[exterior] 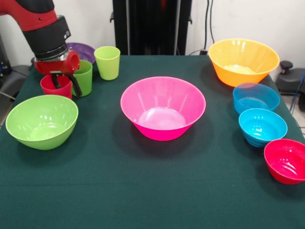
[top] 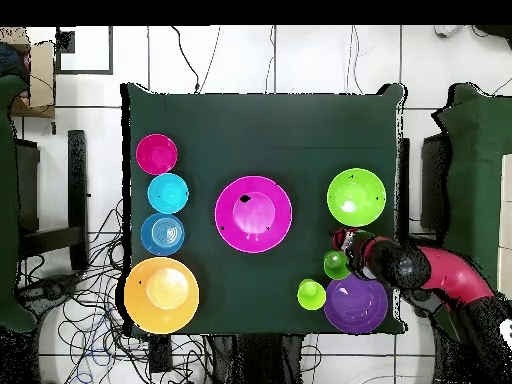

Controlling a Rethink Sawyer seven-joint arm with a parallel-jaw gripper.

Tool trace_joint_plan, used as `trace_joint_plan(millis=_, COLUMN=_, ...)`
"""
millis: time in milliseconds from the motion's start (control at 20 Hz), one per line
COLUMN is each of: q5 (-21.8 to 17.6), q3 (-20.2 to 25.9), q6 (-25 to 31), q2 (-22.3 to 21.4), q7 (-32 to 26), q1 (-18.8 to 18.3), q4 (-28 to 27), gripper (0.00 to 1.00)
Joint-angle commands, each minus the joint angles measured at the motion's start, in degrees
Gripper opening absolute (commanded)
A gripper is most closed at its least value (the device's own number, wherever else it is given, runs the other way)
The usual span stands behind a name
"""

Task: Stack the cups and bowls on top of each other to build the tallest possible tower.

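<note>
Claw [exterior: 65, 86] directly above red cup [exterior: 55, 86], fingers spread, straddling cup's rim, nothing grasped yet. Green cup [exterior: 84, 78] touching at cup's 3 o'clock.

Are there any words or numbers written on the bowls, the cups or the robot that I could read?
None: no letters or numbers show anywhere in either view.
The pink bowl, orange bowl, lime-green bowl and the small blue bowl, turquoise bowl and red bowl are plain.
The cups, such as the lime-green cup, are plain too.
The robot arm shows no readable label.
</note>
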Motion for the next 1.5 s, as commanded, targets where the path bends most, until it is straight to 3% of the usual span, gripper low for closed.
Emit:
trace_joint_plan(millis=50, q5=-5.4, q3=-0.6, q6=0.7, q2=2.1, q7=-16.2, q1=2.0, q4=-3.5, gripper=1.0)
trace_joint_plan(millis=550, q5=-5.3, q3=-0.1, q6=1.4, q2=2.1, q7=-17.2, q1=1.8, q4=-3.9, gripper=1.0)
trace_joint_plan(millis=600, q5=-5.1, q3=-0.1, q6=1.5, q2=2.2, q7=-17.2, q1=1.7, q4=-3.9, gripper=0.0)
trace_joint_plan(millis=1500, q5=-4.5, q3=-0.1, q6=2.0, q2=0.8, q7=-16.2, q1=2.0, q4=-2.9, gripper=0.0)
